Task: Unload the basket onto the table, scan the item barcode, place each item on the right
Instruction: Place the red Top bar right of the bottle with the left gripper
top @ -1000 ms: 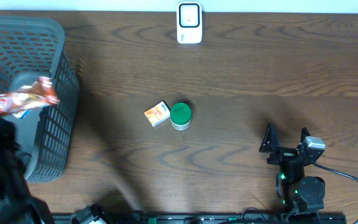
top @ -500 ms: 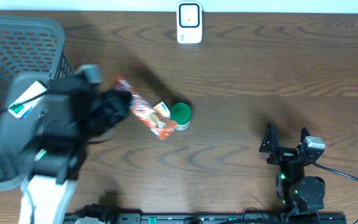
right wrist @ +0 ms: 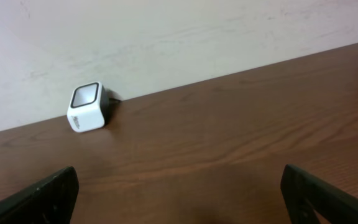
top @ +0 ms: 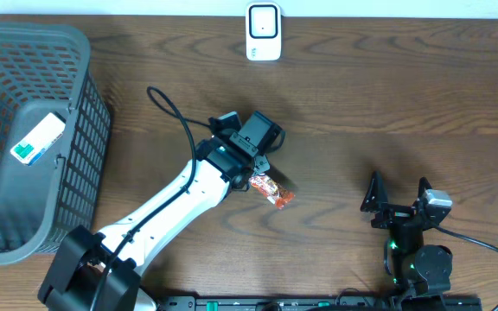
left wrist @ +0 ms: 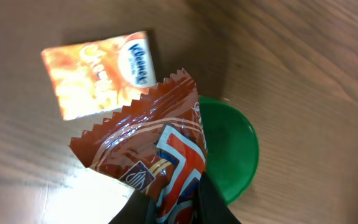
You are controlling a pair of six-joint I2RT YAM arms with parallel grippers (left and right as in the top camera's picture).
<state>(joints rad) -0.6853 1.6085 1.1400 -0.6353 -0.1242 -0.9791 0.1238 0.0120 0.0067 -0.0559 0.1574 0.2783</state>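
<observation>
Left gripper [top: 258, 176] is pinching a red wrapper [top: 274, 191] at frame centre; right gripper [top: 398, 188] is sitting spread, lower right.

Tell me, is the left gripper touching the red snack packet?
Touching. The left wrist view shows the left gripper closed on the lower end of the red snack packet, with a dark finger on each side of the wrapper.

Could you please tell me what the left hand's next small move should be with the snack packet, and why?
Probably move the packet slightly right, lower it and release it on the table. The left hand is shut on the red snack packet, which hangs just over the green lid and tissue pack, well short of the scanner's window.
</observation>
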